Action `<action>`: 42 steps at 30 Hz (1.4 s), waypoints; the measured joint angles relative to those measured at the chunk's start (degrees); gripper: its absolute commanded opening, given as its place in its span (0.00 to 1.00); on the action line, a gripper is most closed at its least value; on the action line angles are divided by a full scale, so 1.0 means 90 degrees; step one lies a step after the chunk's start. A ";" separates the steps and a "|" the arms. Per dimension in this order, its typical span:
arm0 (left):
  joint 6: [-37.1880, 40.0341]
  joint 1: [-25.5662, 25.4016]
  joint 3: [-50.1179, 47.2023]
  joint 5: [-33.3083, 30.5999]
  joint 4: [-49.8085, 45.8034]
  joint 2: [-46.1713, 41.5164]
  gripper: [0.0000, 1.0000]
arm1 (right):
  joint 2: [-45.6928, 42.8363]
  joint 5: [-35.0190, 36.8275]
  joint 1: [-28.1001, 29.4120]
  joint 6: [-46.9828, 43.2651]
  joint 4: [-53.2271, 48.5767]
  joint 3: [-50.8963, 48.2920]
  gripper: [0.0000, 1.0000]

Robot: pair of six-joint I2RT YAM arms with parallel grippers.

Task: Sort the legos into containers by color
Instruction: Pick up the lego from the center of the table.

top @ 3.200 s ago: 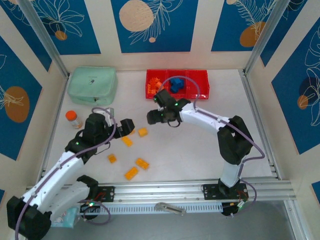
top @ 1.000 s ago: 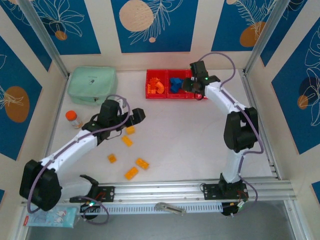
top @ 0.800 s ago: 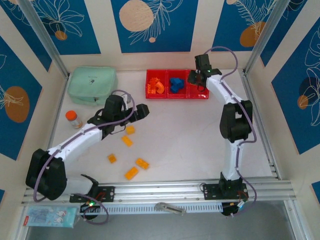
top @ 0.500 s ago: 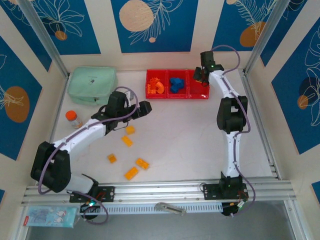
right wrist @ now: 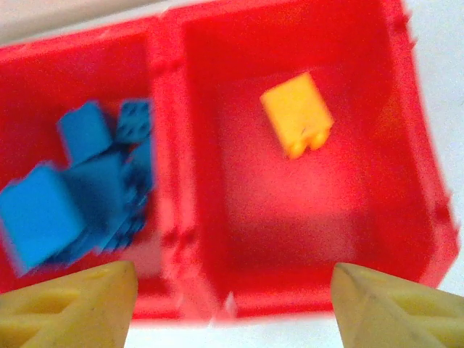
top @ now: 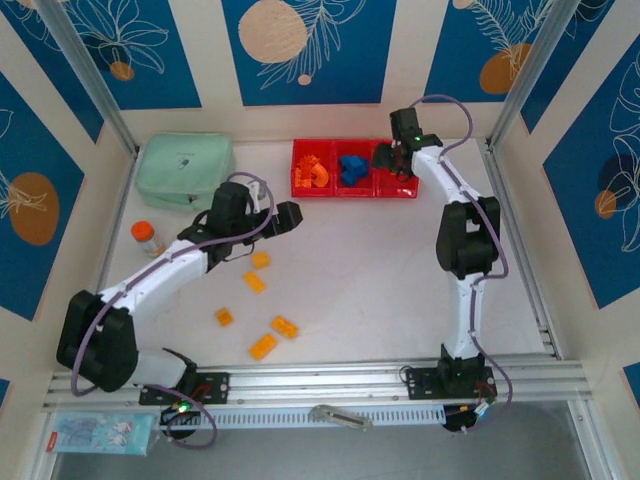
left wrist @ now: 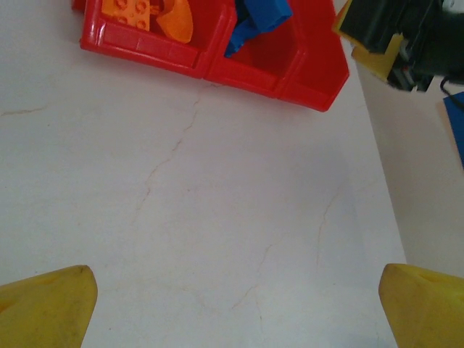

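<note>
- From above, the red containers [top: 355, 185] sit at the far side of the counter [top: 380, 270], three compartments in a row.
- Orange legos [top: 315, 176] lie in the left compartment and blue legos [top: 352, 167] in the middle one.
- Five loose legos [top: 284, 326], orange-yellow, are scattered on the counter nearer the arm bases, well apart from the containers.
- The left gripper [top: 291, 212] is over bare counter between the containers and the loose legos. The right gripper [top: 394, 165] is over the right compartment. Neither one's opening can be read from here.
- A mint green pouch [top: 186, 170] lies at the far left, and a small orange-capped bottle [top: 148, 238] stands near it.
- In the left wrist view, the left gripper [left wrist: 232, 308] is spread wide, with only bare counter between its yellow fingertips [left wrist: 43, 304]. The containers' corner [left wrist: 217, 54] lies ahead.
- In the right wrist view, the right gripper [right wrist: 232, 304] is spread wide and holds nothing. It looks down into the right compartment, where a single yellow lego [right wrist: 297, 114] rests on the floor. The blue legos [right wrist: 80, 196] are piled past the divider [right wrist: 170, 145].
</note>
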 measured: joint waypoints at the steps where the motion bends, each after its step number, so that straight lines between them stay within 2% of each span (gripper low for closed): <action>1: 0.0002 0.0000 -0.0090 -0.0002 -0.0019 -0.0172 0.99 | -0.0306 -0.0034 0.0131 0.0041 0.0068 -0.0347 0.74; 8: 0.0002 0.0007 -0.0877 -0.0231 -0.0508 -0.1430 0.99 | -0.1732 -0.0138 0.1273 0.0289 0.0408 -0.1911 0.76; 17: 0.0005 0.0029 -0.1586 -0.0833 -0.1554 -0.3104 0.99 | -0.1950 -0.0250 0.2880 0.0495 0.0665 -0.2953 0.80; 21: -0.0007 0.0032 -0.1819 -0.1112 -0.1938 -0.3657 0.99 | -0.1615 -0.0287 0.3444 0.0522 0.0848 -0.2839 0.81; 27: -0.0083 0.0036 -0.2091 -0.1472 -0.2455 -0.4303 0.99 | -0.0578 -0.0308 0.4029 0.0515 0.0986 -0.2276 0.83; 32: -0.0168 0.0036 -0.2098 -0.1751 -0.2759 -0.4643 0.99 | 0.0153 -0.0362 0.4267 0.0442 0.0976 -0.1554 0.85; 38: -0.0192 0.0041 -0.2098 -0.2016 -0.2994 -0.4821 0.99 | 0.0566 -0.0510 0.4435 0.0423 0.0979 -0.0993 0.86; 42: -0.0216 0.0049 -0.2166 -0.2135 -0.3038 -0.4903 0.99 | 0.0933 -0.0595 0.4534 0.0420 0.0971 -0.0515 0.81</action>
